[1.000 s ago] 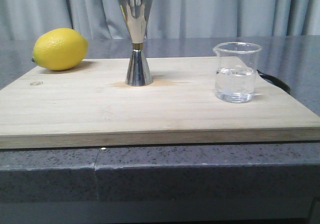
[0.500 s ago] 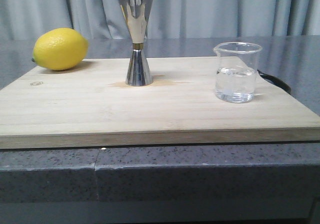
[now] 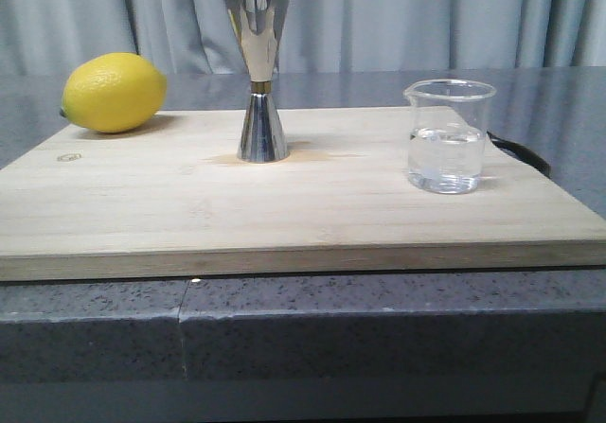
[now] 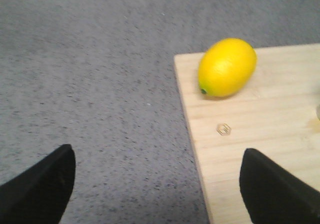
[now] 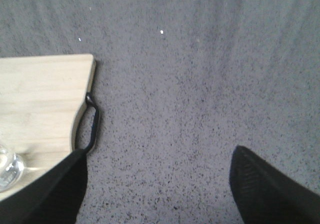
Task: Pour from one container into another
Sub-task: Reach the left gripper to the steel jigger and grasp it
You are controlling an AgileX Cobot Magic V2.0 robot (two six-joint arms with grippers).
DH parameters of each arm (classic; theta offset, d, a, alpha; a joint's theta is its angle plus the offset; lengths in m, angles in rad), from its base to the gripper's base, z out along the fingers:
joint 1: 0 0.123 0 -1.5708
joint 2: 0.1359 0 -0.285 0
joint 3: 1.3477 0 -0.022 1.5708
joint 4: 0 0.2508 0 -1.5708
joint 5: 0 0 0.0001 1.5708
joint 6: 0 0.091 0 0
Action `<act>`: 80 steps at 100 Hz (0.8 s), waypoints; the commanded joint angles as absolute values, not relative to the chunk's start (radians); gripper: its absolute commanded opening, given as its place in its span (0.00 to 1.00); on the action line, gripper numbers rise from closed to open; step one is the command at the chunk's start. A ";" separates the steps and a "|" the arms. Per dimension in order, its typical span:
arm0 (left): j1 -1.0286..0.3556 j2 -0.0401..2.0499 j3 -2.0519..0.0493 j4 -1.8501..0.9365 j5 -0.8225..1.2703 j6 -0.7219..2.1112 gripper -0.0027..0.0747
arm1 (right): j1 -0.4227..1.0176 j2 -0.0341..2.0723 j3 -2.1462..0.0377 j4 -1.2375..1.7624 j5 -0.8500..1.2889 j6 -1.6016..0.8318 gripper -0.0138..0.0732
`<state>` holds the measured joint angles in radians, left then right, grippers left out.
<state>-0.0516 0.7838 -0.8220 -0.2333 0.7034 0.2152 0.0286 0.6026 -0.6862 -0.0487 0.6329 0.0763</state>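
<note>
Beaker (image 3: 449,136): on board (image 3: 284,205), right of jigger (image 3: 260,78); unchanged since earlier frame.
My right gripper (image 5: 155,184): spread wide, beaker just beside one finger.
My left gripper (image 4: 155,179): spread wide, near lemon (image 4: 227,67).

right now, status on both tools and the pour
Left tool open, empty. Right tool open, empty. Clear glass beaker part full, upright; steel hourglass jigger upright. Path between clear.

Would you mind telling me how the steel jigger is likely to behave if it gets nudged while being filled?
The jigger is tall on a small foot with a wider cup above a narrow waist, so it probably tips easily. Its mirror-polished steel looks slippery and likely slides on the wooden board. It appears rigid and not fragile, unlike the glass beaker.
</note>
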 commanded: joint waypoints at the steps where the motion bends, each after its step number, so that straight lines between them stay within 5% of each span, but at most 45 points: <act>1: -0.049 0.843 -0.861 -0.423 0.652 0.381 0.83 | 0.025 0.620 -0.724 -0.056 0.567 0.075 0.77; 34: -0.049 1.061 -0.807 -1.230 0.693 1.269 0.83 | 0.025 0.620 -0.724 -0.056 0.564 0.075 0.77; 80: -0.049 1.348 -0.790 -1.595 1.064 1.897 0.83 | 0.025 0.620 -0.724 -0.056 0.555 0.075 0.77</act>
<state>-0.0516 1.3243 -0.7680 -1.4889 0.9670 1.8068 0.0286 0.6135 -0.6862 -0.0487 0.6310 0.0763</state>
